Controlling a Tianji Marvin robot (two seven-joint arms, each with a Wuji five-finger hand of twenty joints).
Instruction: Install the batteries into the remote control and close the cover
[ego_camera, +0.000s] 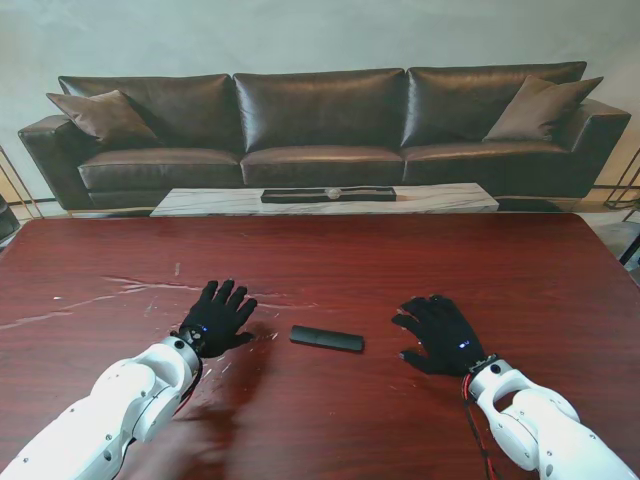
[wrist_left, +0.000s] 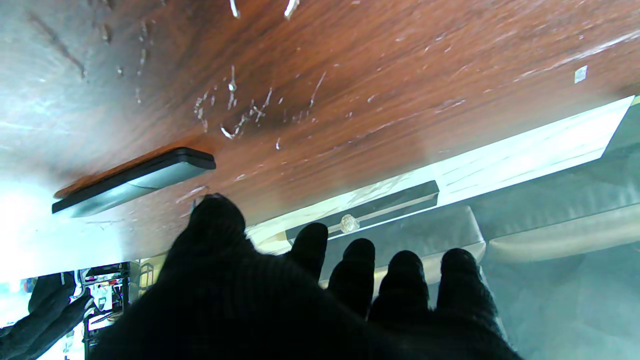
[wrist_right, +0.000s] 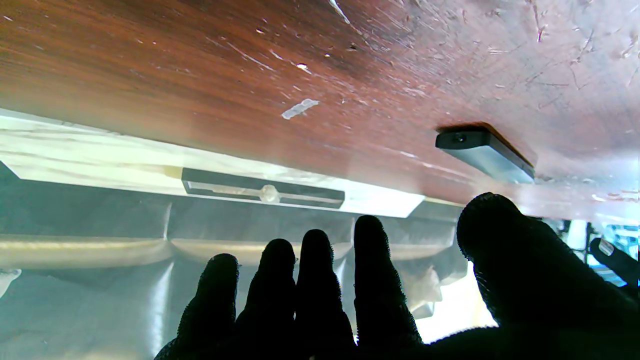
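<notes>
Slim black plastic remote control lies flat on the scratched red-brown wooden worktop, between left robot hand and right robot hand, both spread, empty. Risk: gloved fingers skidding it away.

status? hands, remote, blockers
Left hand and right hand open, palms down, holding nothing. Remote flat on table between them, untouched. No batteries or loose cover visible. Path clear.
</notes>
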